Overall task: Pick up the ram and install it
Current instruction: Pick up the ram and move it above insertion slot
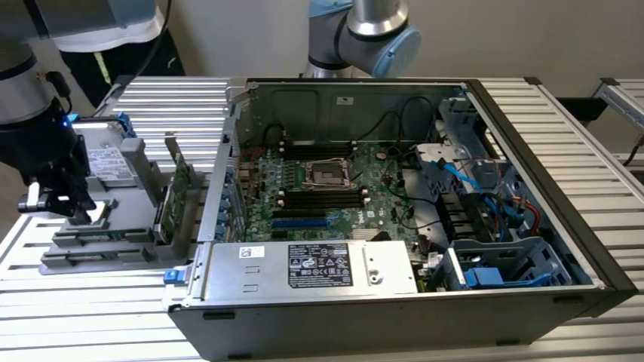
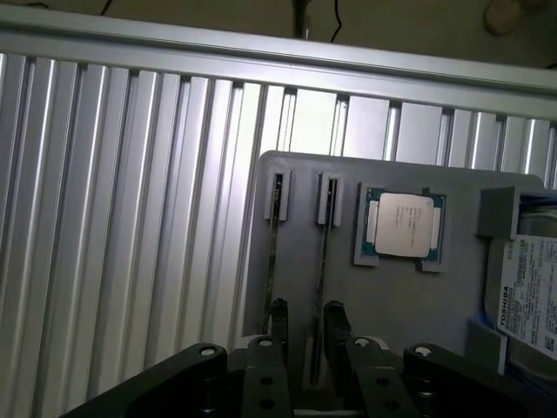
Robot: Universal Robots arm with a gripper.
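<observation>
Ram (image 2: 319,261) — between the gripper (image 2: 305,308) fingers (image 2: 335,318)

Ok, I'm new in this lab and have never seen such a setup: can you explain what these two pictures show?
This is a robot arm working beside an open desktop computer. One picture comes from a camera off the arm: it shows the computer, its motherboard bare, on a slatted metal table, and on the exterior view's left a grey parts tray with an upright green expansion card. The other comes from a camera on the wrist, looking past the gripper onto that tray. There are two ram sticks on edge, a square processor and a hard drive. The gripper's fingers stand apart, either side of the ram stick nearer the processor; nothing is held.
</observation>
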